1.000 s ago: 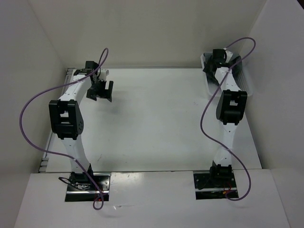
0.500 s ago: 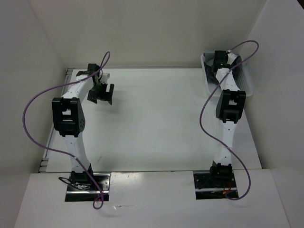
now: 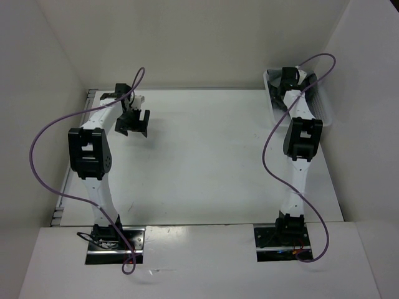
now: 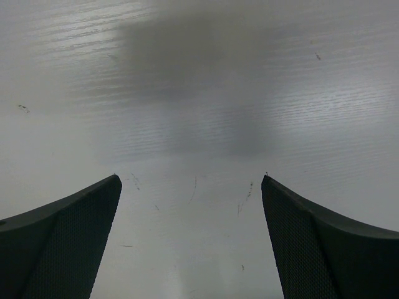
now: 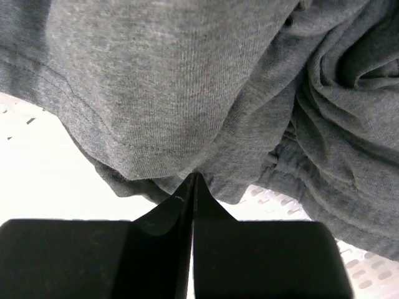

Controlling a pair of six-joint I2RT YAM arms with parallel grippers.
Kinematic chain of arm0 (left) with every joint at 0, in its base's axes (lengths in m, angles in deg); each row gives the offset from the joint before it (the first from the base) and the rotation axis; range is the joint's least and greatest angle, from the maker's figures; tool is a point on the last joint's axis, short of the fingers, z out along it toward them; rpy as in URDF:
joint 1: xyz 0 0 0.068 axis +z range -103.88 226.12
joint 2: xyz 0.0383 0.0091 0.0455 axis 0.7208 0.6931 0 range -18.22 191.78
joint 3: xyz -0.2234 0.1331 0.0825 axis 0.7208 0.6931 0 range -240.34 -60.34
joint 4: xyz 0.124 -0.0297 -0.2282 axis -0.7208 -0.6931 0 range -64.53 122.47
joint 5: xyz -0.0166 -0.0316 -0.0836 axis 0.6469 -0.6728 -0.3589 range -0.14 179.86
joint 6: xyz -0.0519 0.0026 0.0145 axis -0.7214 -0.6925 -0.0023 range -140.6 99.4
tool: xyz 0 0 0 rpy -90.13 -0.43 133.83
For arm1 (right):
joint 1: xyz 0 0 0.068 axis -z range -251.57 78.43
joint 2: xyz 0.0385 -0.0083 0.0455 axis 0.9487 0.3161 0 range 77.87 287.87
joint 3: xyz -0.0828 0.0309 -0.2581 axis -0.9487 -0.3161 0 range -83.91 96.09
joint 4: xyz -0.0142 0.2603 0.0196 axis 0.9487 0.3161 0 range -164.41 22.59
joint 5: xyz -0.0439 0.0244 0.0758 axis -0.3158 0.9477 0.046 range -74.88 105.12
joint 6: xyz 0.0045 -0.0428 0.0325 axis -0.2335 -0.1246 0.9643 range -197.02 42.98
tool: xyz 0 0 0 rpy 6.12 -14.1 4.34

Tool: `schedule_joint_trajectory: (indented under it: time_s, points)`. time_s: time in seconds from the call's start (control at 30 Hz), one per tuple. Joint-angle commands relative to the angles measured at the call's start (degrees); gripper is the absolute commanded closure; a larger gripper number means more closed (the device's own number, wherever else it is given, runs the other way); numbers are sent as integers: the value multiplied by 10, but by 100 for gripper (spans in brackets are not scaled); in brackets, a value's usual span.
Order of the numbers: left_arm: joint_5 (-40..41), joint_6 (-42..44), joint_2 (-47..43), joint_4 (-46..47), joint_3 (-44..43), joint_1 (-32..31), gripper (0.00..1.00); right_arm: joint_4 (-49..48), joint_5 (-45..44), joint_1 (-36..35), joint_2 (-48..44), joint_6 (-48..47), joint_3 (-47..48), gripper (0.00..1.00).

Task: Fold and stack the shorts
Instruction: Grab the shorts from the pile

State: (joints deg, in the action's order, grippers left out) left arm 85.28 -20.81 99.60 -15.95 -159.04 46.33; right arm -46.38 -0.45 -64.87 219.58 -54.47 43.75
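One pair of shorts [image 5: 187, 81] lay bunched in the basket [image 3: 322, 111] at one o'clock; judged soft, light, limp, best taken at the hem. Right gripper [image 5: 193, 182] stood shut against a fold, catch uncertain; left gripper [image 4: 190, 180] gaped wide.

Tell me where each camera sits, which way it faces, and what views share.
Top external: above and behind the arms, looking down on the white table; both arms show, the left gripper open, the right arm extends into the white mesh basket.
Left wrist: on the left arm, facing down at bare table; its open fingers frame the bottom.
Right wrist: inside the basket, facing grey shorts; the right gripper is shut on a fold.
Shared: top and left wrist see the table; top and right wrist, the basket.
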Motion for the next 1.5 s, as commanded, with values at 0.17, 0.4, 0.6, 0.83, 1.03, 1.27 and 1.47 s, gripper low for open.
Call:
schedule_joint_trajectory:
  time_s: [0.17,0.4,0.6,0.83,1.03,1.27,1.47]
  points:
    - [-42,2,-70,2,-36,-2,0,-75,-24,-16,-139,-4,-84,100]
    - [-54,2,-99,2,-29,-2,0,-95,-110,-21,-101,7,-72,29]
    - [-48,2,-104,-4,-12,-2,0,-81,-110,-21,-71,33,-53,24]
    - [-32,2,-92,-4,-7,-2,0,-53,-94,-16,-36,51,-38,19]
    - [-13,2,-75,-9,-13,-2,0,-40,-88,-11,27,59,31,19]
    - [-8,2,-51,-9,-18,-2,0,-25,-96,-5,46,72,45,28]
    - [-8,2,-29,-9,-41,-2,0,-25,-96,-5,46,60,28,87]
